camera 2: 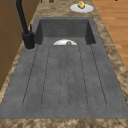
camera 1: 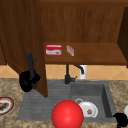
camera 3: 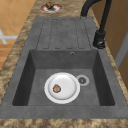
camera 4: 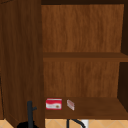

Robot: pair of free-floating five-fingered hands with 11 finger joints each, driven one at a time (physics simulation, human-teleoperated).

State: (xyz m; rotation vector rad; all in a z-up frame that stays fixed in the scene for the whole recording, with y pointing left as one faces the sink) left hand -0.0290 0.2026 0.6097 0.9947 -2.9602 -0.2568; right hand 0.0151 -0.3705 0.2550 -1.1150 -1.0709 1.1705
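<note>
1. Left hand (camera 1: pixel 27 81), fingers curled round the door handle (camera 1: pixel 31 65) of the open cabinet door (camera 1: pixel 23 37).
2. Red box (camera 1: pixel 53 49) on the shelf (camera 1: pixel 95 56); its label is unreadable.
3. Right hand (camera 1: pixel 121 119), low at the counter's right; fingers' state unclear.

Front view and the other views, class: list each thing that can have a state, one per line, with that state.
Cabinet door: swung open.
Left hand: curled round the door handle.
Right hand: in the air at the sink's front right corner, holding nothing.
Red box: lying on the bottom shelf.
White plate: flat in the sink basin, a brown morsel on it.
Tap: no water running.
</note>
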